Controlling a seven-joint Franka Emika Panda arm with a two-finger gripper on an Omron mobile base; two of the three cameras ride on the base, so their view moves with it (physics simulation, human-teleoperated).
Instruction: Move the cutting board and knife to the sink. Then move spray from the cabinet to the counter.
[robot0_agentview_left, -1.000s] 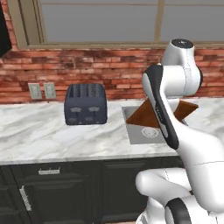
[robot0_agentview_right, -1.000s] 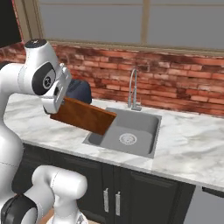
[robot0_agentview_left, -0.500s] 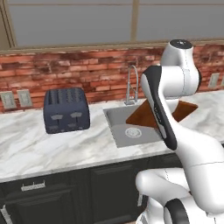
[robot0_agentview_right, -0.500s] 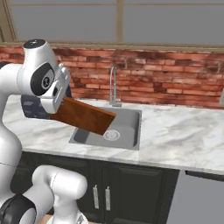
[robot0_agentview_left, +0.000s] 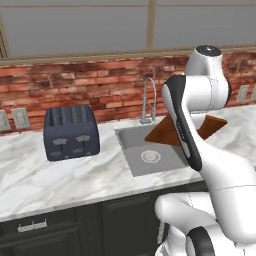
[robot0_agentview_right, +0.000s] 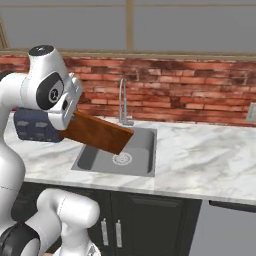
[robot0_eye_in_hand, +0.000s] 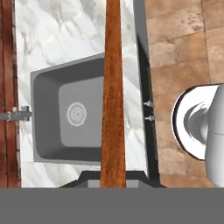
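Observation:
My gripper (robot0_eye_in_hand: 113, 181) is shut on the cutting board (robot0_agentview_right: 97, 132), a reddish-brown wooden board held by its near edge and tilted in the air. In the hand view I see the cutting board (robot0_eye_in_hand: 113, 96) edge-on, running up the middle. It hangs over the near rim of the grey sink (robot0_agentview_right: 137, 145), which is set into the white marble counter (robot0_agentview_right: 200, 160). In the left base view, the arm hides the middle of the cutting board (robot0_agentview_left: 161, 131) above the sink (robot0_agentview_left: 131, 141). The sink (robot0_eye_in_hand: 50, 113) bowl holds nothing but its drain. The knife, spray and cabinet are out of view.
A dark toaster (robot0_agentview_left: 70, 131) stands on the counter (robot0_agentview_left: 75, 180) left of the sink. The curved faucet (robot0_agentview_right: 122, 100) rises behind the bowl against the brick wall. Dark cabinet doors (robot0_agentview_right: 150, 220) run below the worktop.
The whole picture has slid left as the base moved, bringing the sink in front of the arm. The board stays held in the same pose.

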